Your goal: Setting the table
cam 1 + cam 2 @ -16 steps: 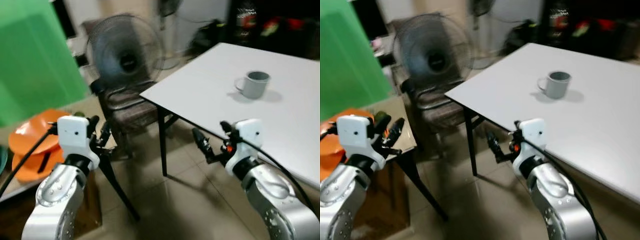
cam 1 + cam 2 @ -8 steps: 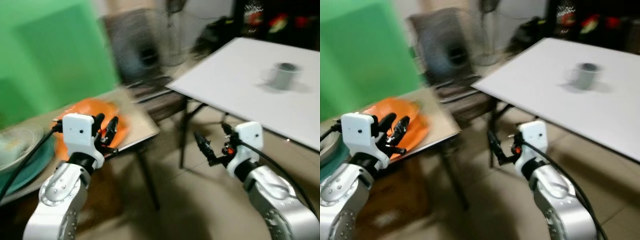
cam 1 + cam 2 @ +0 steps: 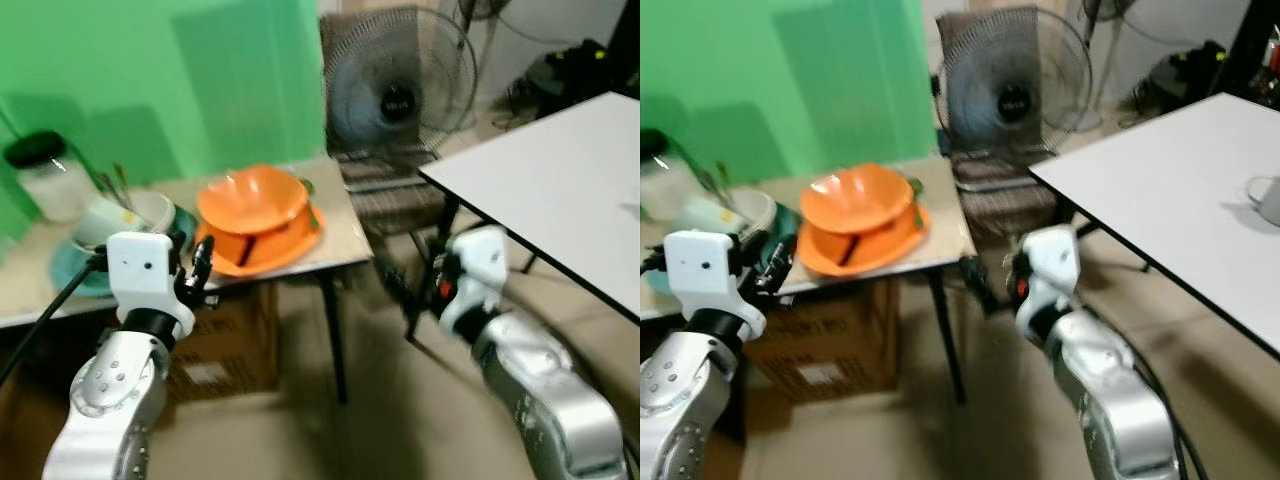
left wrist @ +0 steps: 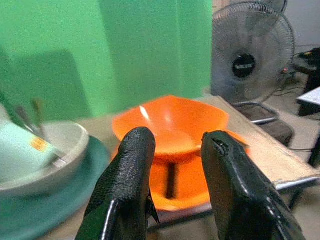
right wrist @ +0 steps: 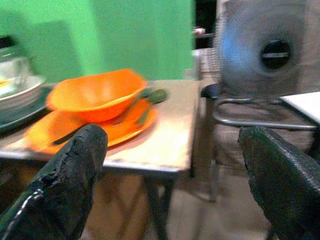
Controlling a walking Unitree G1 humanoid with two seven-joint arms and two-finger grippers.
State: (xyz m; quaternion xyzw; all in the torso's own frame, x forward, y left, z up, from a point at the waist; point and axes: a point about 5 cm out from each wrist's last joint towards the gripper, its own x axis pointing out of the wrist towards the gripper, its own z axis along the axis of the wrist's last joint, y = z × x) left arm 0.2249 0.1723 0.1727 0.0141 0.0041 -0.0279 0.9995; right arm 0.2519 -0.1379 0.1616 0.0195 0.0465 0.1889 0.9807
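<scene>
At far left, a jar (image 3: 40,175) with a dark lid stands on the small worktop (image 3: 345,235) before a green wall. Beside it, a white bowl (image 3: 125,212) rests on a teal plate (image 3: 75,275). The left pincer (image 3: 195,265) is raised just short of the worktop edge, fingers (image 4: 127,175) slightly parted, holding nothing. An orange bowl (image 3: 252,200) sits on an orange plate (image 3: 270,250) at mid-worktop. A cardboard box (image 3: 815,345) sits beneath. A fan (image 3: 400,95) stands behind. The right pincer (image 5: 175,180) is wide open, empty, between both tables. A grey cup (image 3: 1268,200) stands on the white worktop (image 3: 560,190) at right.
</scene>
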